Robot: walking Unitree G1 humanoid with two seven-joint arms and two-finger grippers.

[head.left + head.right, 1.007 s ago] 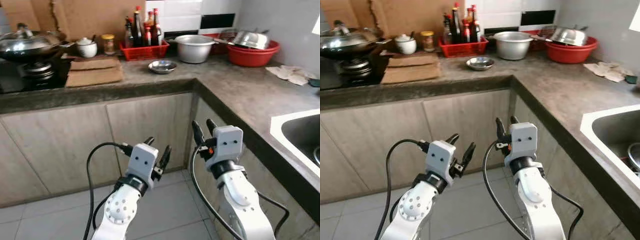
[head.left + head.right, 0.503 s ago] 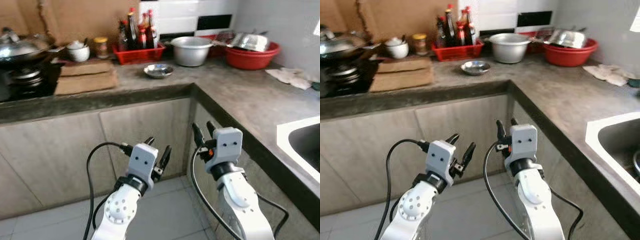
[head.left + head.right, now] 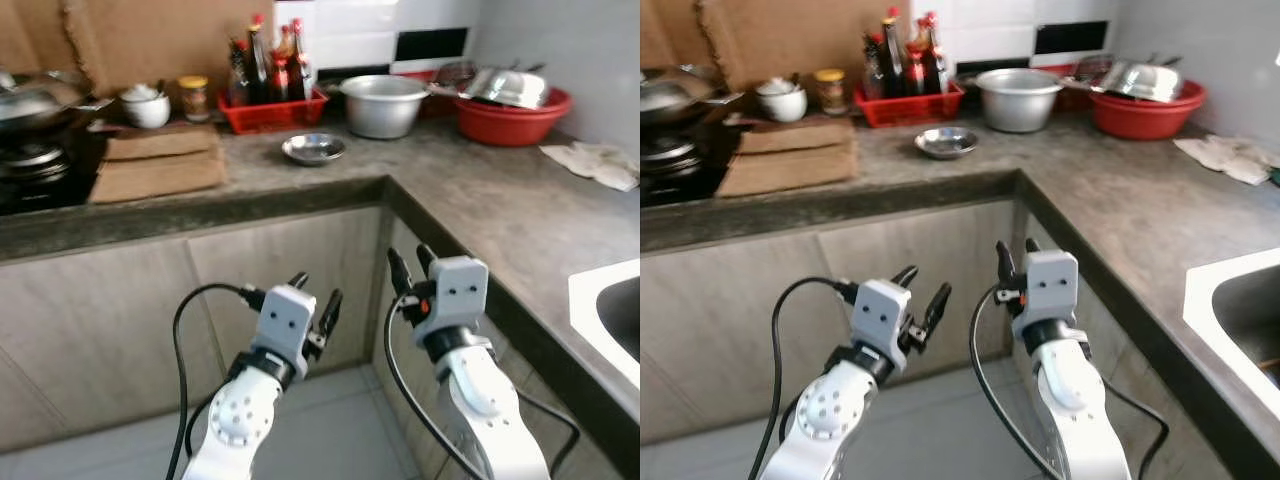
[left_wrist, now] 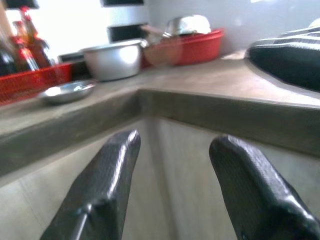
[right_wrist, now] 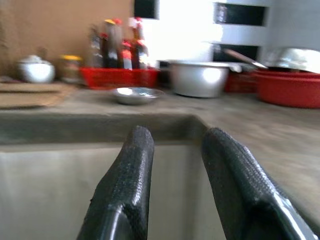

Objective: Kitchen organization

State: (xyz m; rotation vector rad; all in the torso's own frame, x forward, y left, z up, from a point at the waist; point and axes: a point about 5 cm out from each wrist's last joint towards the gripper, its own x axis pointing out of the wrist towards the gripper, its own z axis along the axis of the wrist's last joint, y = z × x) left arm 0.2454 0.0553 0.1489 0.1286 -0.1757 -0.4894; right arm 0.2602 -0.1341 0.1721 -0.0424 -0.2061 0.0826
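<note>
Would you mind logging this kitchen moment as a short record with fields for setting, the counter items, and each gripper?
setting: L-shaped grey countertop over wooden cabinets
back of counter: red basket of bottles, silver pot, red basin holding a metal bowl
counter front: small steel dish, brown mats
far left: wok on stove, white lidded jar
right side: crumpled cloth, sink corner
left gripper: open, empty, a little above counter height
right gripper: open, empty, before the cabinet corner
</note>
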